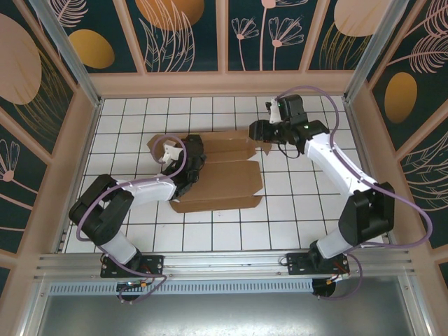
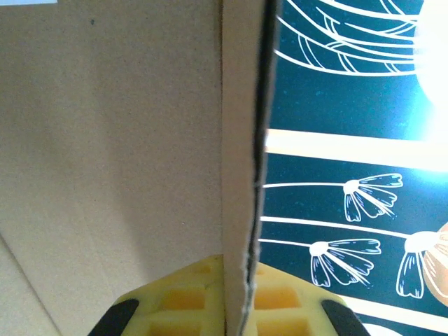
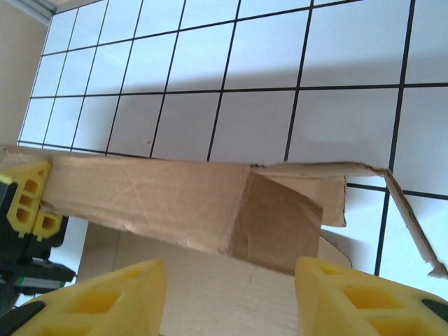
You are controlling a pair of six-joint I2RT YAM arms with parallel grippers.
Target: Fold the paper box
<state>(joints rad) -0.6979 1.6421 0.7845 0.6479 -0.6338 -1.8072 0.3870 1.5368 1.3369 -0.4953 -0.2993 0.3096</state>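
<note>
When viewed from the top external camera: paper box (image 1: 222, 183) at centre of frame, a brown die-cut cardboard sheet spread mostly flat on the white gridded table (image 1: 294, 224), with its far strip of flaps raised. Over the sheet's upper-left part, left gripper (image 1: 190, 157); at the sheet's upper-right corner, right gripper (image 1: 256, 131). Jaw states not readable from this height.

Settled by the left wrist view: left gripper (image 2: 238, 304) closed on a thin upright edge of the cardboard, with yellow pads (image 2: 182, 301) pressed to both faces at bottom centre. Brown panel across the left half, dark blue floral wall panel (image 2: 350, 105) to the right.

Added by the right wrist view: right gripper (image 3: 231, 297) parted wide, yellow fingers (image 3: 105, 297) at lower left and lower right, holding nothing. Raised cardboard flap (image 3: 175, 199) spanning mid-frame just beyond them, above the tiles, with a thin bent strip at right. At the left edge, yellow pads (image 3: 28, 201) of the left gripper clamped on the same flap's end.
</note>
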